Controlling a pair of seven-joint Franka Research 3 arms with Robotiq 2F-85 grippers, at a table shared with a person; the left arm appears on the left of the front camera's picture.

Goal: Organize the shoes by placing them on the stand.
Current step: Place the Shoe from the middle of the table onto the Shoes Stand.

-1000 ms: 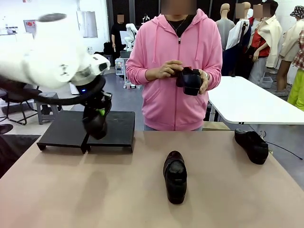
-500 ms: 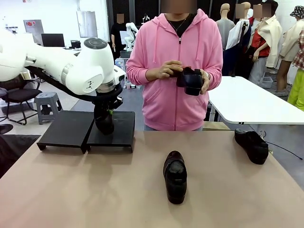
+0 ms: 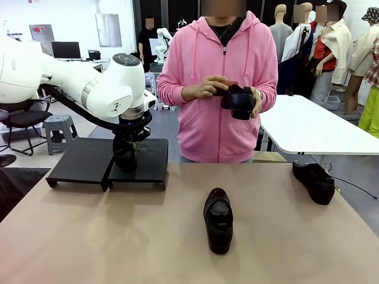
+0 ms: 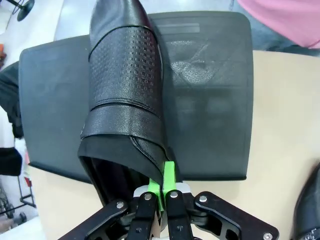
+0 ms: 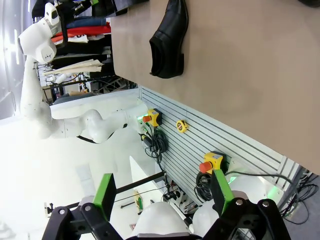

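Note:
My left gripper [image 3: 128, 145] is shut on the heel rim of a black glossy shoe [image 3: 125, 158], which hangs toe-down over the right panel of the black stand [image 3: 83, 161]. In the left wrist view the green pads [image 4: 169, 172] pinch that shoe [image 4: 125, 95] at its opening, with the stand [image 4: 210, 100] beneath. A second shoe [image 3: 218, 220] lies mid-table, and a third shoe [image 3: 314, 181] rests near the right edge. The person holds a fourth shoe [image 3: 240, 100] in both hands. My right gripper [image 5: 162, 192] is open and holds nothing, away from the table, with a shoe [image 5: 170, 37] lying far off.
The person in a pink hoodie [image 3: 219, 89] stands at the far edge of the tan table [image 3: 118, 236]. The stand's left panel [image 3: 80, 160] is bare. A white table [image 3: 314, 127] stands behind on the right.
My left arm has swung in and brought the shoe lower onto the stand's right panel, turning it more upright. The person and the other shoes have stayed put.

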